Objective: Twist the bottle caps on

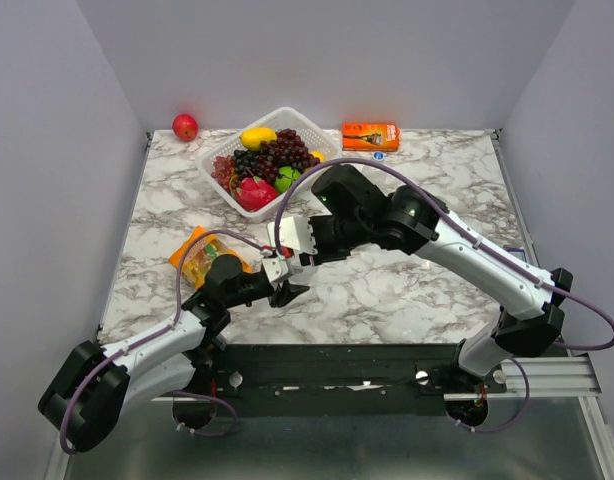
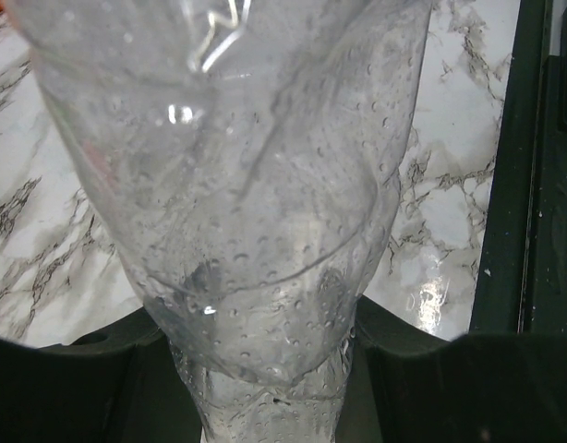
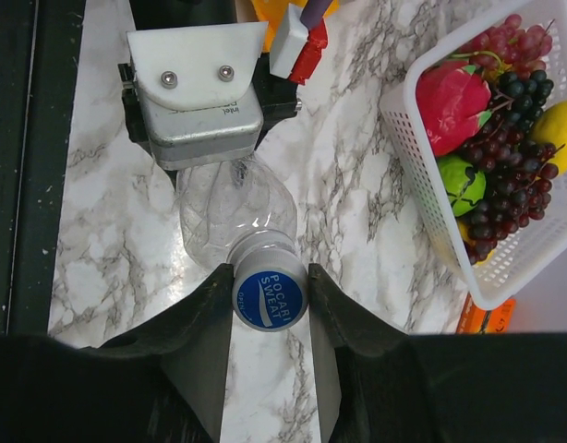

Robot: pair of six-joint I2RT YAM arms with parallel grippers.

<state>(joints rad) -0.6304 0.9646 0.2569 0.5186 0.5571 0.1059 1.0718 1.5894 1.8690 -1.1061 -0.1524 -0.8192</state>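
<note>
A clear bottle (image 3: 230, 208) is held off the marble table between my two grippers. My left gripper (image 2: 265, 369) is shut on the bottle (image 2: 237, 185), whose body fills the left wrist view. A blue bottle cap (image 3: 270, 297) with white lettering sits on the neck. My right gripper (image 3: 270, 300) is shut on this cap, one dark finger touching each side. In the top view the two grippers meet near the table's middle, left gripper (image 1: 282, 285) and right gripper (image 1: 302, 262), and they hide the bottle there.
A white basket (image 1: 219, 150) of fruit stands at the back, also at the right in the right wrist view (image 3: 422, 175). An orange carton (image 1: 371, 136) with a small blue round item (image 1: 379, 156) beside it lies behind. A red fruit (image 1: 185, 126) and an orange snack bag (image 1: 197, 255) lie left.
</note>
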